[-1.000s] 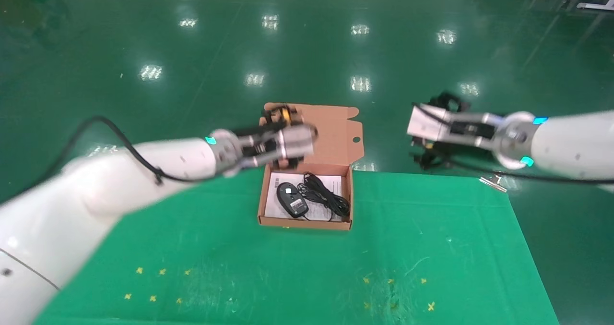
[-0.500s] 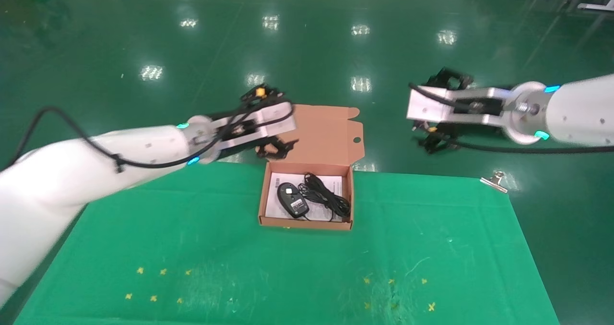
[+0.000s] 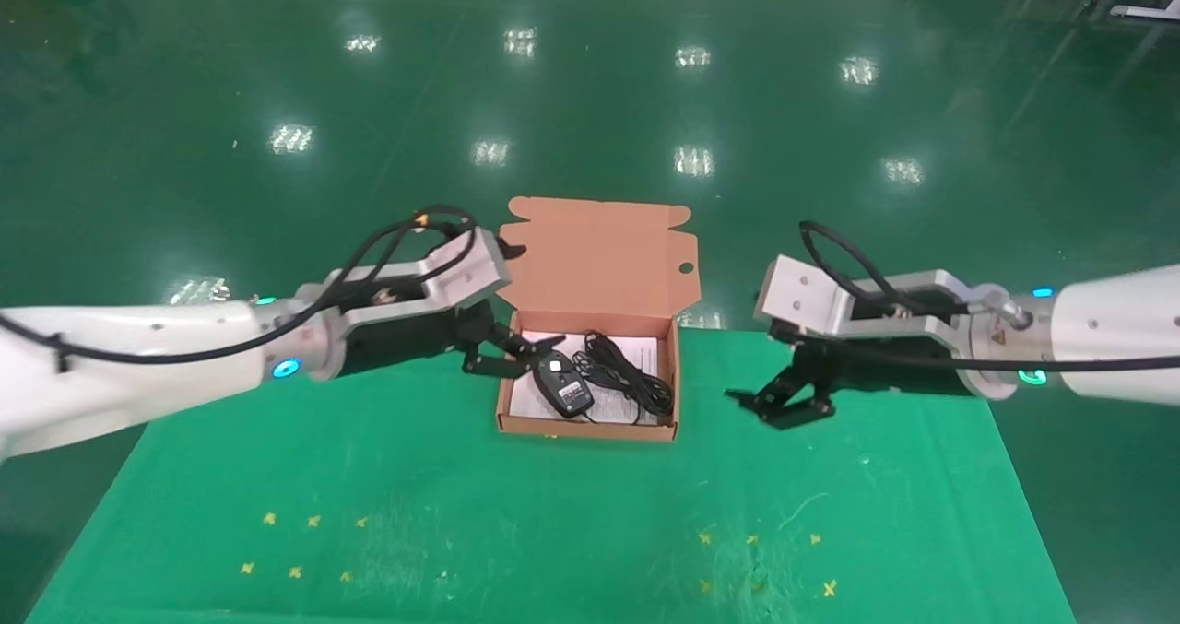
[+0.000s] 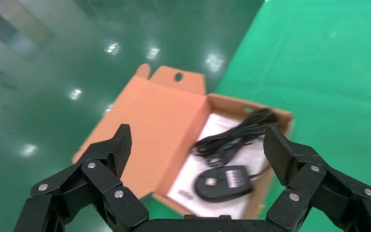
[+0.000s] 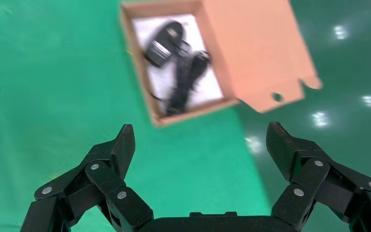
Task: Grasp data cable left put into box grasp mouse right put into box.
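Note:
The cardboard box (image 3: 590, 429) stands open at the far middle of the green cloth, with its lid (image 3: 604, 255) folded back behind it. The black mouse (image 3: 562, 381) lies label-up in the box's left half. The coiled data cable (image 3: 625, 372) lies beside it on the white sheet. My left gripper (image 3: 516, 355) is open and empty high above the table, on the box's left side. My right gripper (image 3: 767, 406) is open and empty above the cloth, right of the box. In the left wrist view the gripper (image 4: 198, 145), mouse (image 4: 224, 181) and cable (image 4: 234, 137) show. The right wrist view shows the gripper (image 5: 200, 137), box (image 5: 193, 108), mouse (image 5: 162, 41) and cable (image 5: 186, 79).
The green cloth (image 3: 553, 513) has small yellow cross marks at the front left (image 3: 313, 520) and front right (image 3: 751, 539). The table's far edge runs just behind the box, with glossy green floor (image 3: 590, 99) beyond it.
Both arms have come back from positions behind the table. The left gripper moved but stayed high above the table; the right gripper lowered over the cloth beside the box. Mouse and cable have not moved.

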### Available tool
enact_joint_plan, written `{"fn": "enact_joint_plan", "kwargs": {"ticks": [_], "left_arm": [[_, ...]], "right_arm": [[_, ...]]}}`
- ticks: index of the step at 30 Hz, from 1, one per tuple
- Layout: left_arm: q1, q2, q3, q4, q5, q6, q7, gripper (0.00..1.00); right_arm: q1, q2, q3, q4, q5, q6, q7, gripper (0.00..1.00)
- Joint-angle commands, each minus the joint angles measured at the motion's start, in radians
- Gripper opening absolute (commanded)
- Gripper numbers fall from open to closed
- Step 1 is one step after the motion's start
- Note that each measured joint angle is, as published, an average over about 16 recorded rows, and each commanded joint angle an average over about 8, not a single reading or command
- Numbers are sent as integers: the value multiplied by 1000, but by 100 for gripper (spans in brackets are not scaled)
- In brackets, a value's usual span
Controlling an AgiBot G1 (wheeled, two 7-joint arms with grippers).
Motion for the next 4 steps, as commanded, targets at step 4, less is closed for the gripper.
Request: {"fn": "enact_joint_plan", "kwargs": {"ticks": [4], "left_arm": [[37, -51, -47, -34, -86, 80, -13, 100]], "right_arm": [[-71, 16, 101, 4, 95, -70, -38, 100]]}}
